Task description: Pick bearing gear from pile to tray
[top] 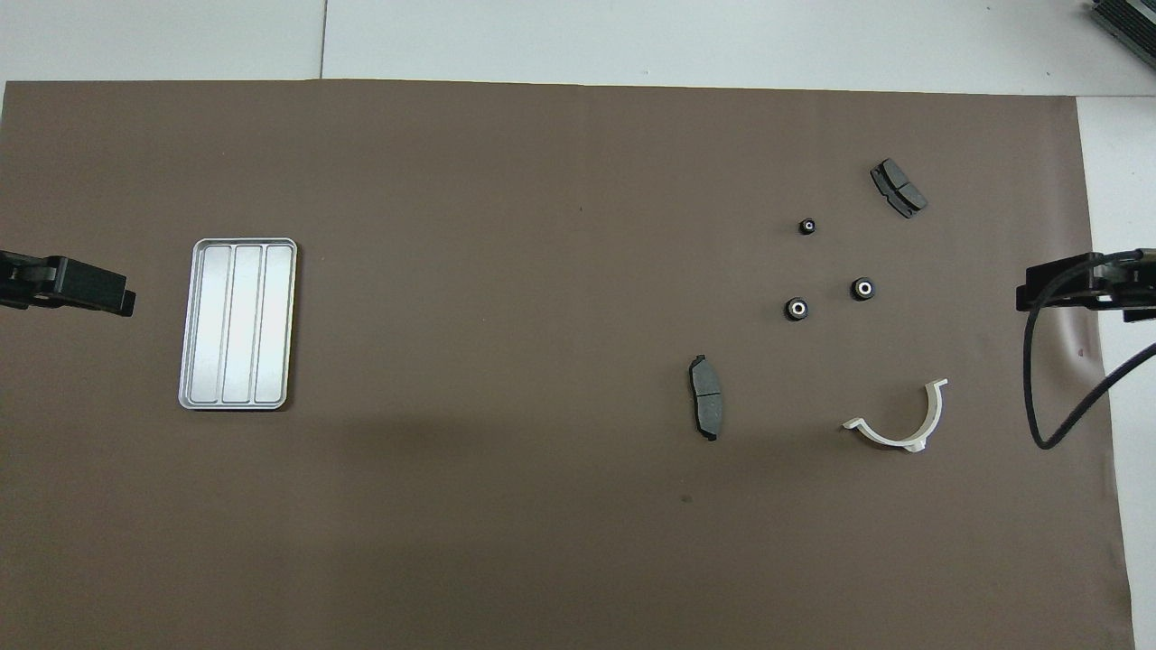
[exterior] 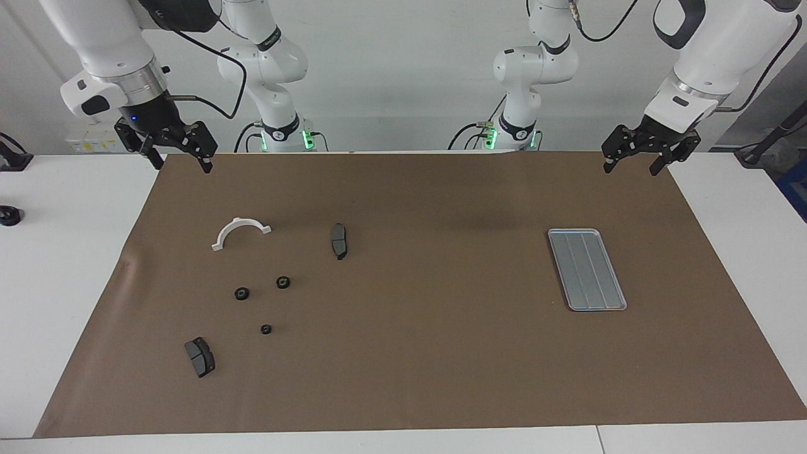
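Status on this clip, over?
Left gripper, right gripper: open, empty, waiting. Three black rings untouched in the pile; tray empty. Nothing in the way.
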Controlling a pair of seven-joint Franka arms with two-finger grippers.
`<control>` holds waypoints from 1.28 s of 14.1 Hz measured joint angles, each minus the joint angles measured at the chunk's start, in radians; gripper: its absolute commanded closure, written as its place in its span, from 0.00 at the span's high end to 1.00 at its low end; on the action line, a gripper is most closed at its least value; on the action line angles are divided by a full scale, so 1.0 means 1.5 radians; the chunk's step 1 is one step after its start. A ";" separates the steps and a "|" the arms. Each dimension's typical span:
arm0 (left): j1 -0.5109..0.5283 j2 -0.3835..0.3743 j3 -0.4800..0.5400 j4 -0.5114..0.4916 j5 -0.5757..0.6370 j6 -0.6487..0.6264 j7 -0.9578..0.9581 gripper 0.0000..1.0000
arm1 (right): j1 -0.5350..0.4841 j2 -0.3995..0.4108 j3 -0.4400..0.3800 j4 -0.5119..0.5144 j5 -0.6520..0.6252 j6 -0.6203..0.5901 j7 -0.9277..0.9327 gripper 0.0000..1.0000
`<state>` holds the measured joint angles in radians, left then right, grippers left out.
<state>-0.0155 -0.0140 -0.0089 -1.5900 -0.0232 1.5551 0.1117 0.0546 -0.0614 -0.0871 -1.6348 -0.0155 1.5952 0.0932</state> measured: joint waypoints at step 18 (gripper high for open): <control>0.000 0.000 0.000 0.000 0.000 0.000 0.000 1.00 | 0.018 0.061 0.001 -0.155 0.001 0.265 -0.009 1.00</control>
<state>-0.0155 -0.0140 -0.0089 -1.5901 -0.0232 1.5551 0.1117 0.0815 0.0297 -0.0858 -1.8668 -0.0144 1.9928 0.0798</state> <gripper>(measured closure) 0.000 0.000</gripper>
